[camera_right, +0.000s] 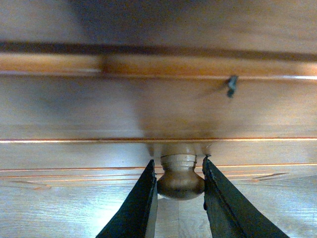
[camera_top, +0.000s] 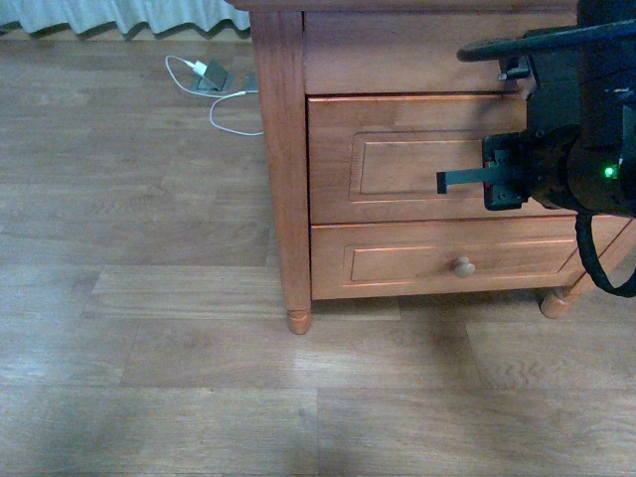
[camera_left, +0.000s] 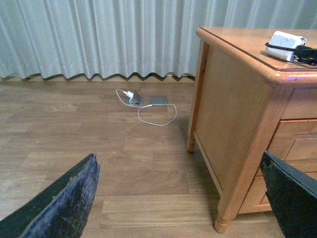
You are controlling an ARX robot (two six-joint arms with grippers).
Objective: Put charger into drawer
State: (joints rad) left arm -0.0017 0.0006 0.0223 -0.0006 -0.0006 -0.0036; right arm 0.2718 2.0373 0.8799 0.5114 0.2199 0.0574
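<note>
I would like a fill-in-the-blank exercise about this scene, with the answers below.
The charger lies on ___ of the cabinet.
The right end effector grips the ___ of the drawer.
The left end effector is wide ___.
The white cable lies on the ___.
Missing: top; knob; open; floor.

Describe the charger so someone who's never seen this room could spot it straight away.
Find the orange-brown wooden cabinet on the wood floor before the grey curtain. On its top lies the charger, a white-grey brick with black cord around it. Unlike the thin white cable with its plug, which lies on the floor by the curtain, it sits on the cabinet.
</note>
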